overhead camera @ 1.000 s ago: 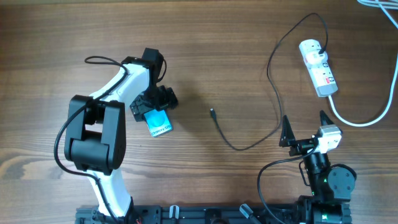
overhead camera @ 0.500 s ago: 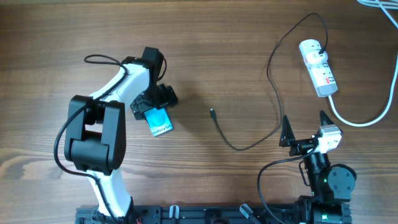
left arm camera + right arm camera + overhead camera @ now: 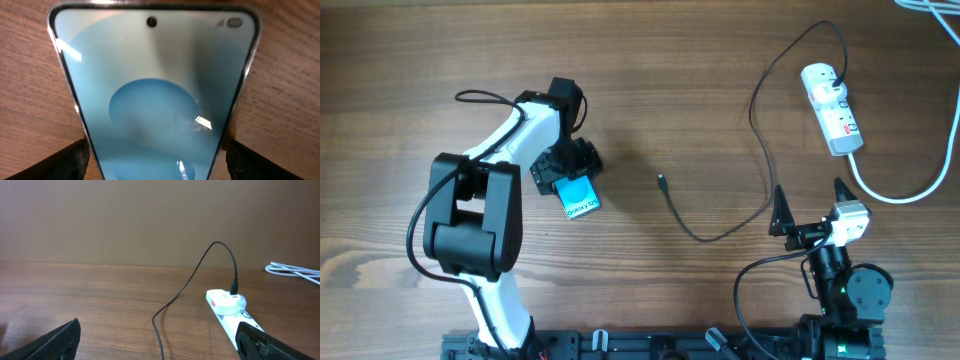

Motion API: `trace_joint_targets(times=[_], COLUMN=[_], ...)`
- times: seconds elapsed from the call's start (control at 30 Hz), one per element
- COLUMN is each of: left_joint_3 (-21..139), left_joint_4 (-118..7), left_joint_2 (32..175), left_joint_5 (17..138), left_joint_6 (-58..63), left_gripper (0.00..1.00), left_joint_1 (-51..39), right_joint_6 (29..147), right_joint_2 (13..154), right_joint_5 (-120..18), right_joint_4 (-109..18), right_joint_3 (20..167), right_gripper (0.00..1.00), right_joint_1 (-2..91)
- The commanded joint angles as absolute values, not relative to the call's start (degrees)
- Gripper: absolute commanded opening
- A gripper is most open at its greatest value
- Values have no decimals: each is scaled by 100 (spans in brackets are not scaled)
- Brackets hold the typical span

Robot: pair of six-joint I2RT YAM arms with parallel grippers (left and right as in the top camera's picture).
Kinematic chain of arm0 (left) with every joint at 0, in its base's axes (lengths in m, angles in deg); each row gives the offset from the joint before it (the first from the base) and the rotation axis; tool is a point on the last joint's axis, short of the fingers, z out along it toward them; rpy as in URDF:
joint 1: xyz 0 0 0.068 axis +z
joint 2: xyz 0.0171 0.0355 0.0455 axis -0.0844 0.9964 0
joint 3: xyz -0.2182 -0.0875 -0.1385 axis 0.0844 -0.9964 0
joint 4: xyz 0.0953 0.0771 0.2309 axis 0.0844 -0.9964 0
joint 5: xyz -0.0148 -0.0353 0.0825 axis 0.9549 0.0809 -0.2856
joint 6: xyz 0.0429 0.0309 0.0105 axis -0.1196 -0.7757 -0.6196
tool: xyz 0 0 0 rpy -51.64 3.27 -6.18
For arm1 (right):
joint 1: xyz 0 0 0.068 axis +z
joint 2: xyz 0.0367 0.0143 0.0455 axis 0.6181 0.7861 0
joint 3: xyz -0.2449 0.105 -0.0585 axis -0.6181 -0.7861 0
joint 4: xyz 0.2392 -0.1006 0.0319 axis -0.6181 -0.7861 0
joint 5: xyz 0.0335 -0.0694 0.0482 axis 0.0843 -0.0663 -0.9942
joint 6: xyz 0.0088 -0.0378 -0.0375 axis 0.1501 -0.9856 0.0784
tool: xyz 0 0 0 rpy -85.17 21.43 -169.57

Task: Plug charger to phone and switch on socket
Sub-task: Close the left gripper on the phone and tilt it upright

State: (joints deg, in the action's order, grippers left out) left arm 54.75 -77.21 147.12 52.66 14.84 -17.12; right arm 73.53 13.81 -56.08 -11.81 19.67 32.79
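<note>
Two arms, two very different jobs right now. My left gripper (image 3: 569,172) is pinching the phone (image 3: 580,198) by its long sides, and the wrist view shows the fingers (image 3: 70,161) pressed against both edges. The screen faces up, left of centre, but I cannot tell whether it is resting on the table (image 3: 670,70) or just off it.

My right gripper (image 3: 809,196) sits spread wide near its base, holding nothing. Across the middle lies the charger (image 3: 720,232), loose. Its plug tip (image 3: 661,181) points toward the phone but is well apart from it, and its far end is in the socket (image 3: 831,122) at far right.

Risks as I judge them:
- The hold is on smooth edges, so the phone could twist or slip when the plug pushes in.
- That thin plug could skate away if my right fingers close off-centre.
- Dragging the cable may tug the light socket round, shifting its switch.
</note>
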Motion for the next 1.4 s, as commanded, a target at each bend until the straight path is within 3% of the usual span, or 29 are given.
trace_joint_targets(times=[0.0, 0.03, 0.23, 0.53, 1.13, 1.37], left_joint_3=[5357, 5357, 5357, 5357, 5357, 5357], left_joint_4=[-7813, -7789, -7372, -7448, -7422, -7409], left_joint_2=[14878, 14878, 14878, 14878, 14878, 14878], left_joint_5=[5163, 5163, 5159, 5163, 5161, 5167], left_joint_6=[1457, 1457, 1455, 1457, 1457, 1462], left_gripper=[93, 100, 100, 86, 92, 89], left_joint_1=[-1705, -1705, -1705, -1705, -1705, -1705], right_joint_6=[7425, 7423, 7425, 7425, 7425, 7423], right_joint_2=[1341, 1341, 1341, 1341, 1341, 1341], right_joint_5=[-5660, -5660, -5660, -5660, -5660, -5660], right_joint_4=[-1164, -1164, -1164, -1164, -1164, -1164], right_joint_3=[1960, 1960, 1960, 1960, 1960, 1960], right_gripper=[100, 100, 100, 100, 100, 100], right_joint_1=[3277, 3277, 3277, 3277, 3277, 3277])
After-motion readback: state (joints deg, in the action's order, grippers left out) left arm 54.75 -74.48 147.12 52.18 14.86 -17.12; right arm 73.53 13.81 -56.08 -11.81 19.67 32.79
